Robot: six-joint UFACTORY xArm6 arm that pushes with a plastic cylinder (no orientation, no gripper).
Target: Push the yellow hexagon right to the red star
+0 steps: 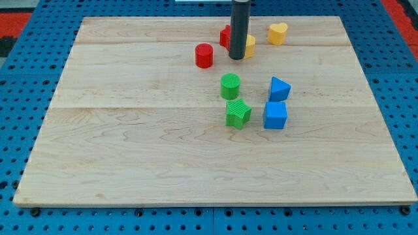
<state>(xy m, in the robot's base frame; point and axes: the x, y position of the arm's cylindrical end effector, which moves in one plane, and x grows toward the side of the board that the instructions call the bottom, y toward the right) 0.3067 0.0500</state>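
The rod is seen at the view's top centre, its tip [236, 58] set down on the counter [130, 150] against the yellow hexagon [249, 46], which is partly hidden behind it. The red star [225, 36] is touching the rod's other side, toward the view's left. No jaws are carried by the tool, a plain rod. A red cylinder [204, 55] is placed near the tip, toward the view's left.
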